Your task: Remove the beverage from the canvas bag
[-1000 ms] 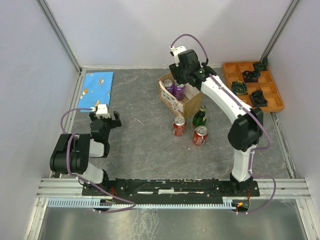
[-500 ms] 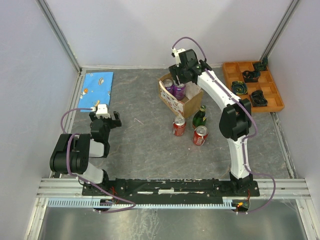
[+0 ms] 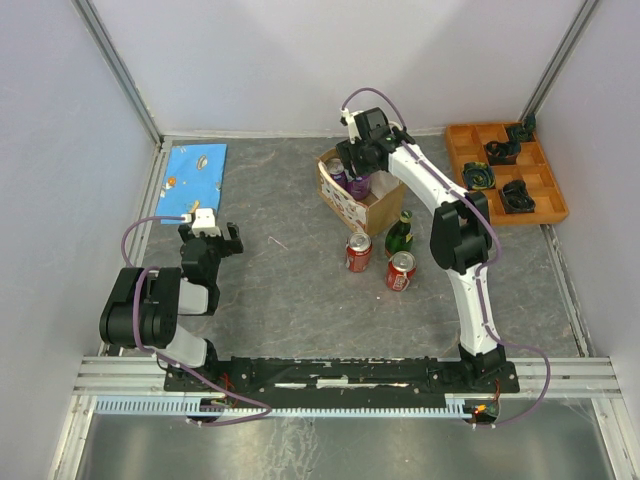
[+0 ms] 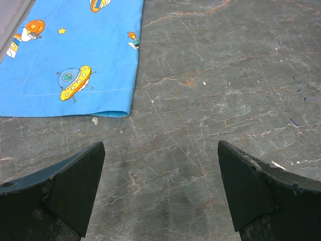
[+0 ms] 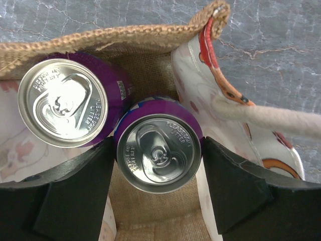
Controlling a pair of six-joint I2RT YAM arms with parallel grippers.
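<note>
Over at the back of the table (image 3: 290,290), the canvas bag (image 3: 385,212) stands open with 2 purple cans upright inside. The right gripper (image 5: 158,150) is down in the bag, jaws closing on 1 can (image 5: 159,155) from both sides. The other can (image 5: 62,103) sits right beside it, up against the woven rim. Just in front of the bag, outside it, are a green bottle (image 3: 401,235) and 2 red cans (image 3: 359,251) (image 3: 401,270), all upright. The orange tray (image 3: 545,205) off to the right has dark bits in several compartments. The left gripper (image 4: 160,150) hangs over the table near a blue cloth (image 4: 75,55), jaws spread wide with nothing between them.
</note>
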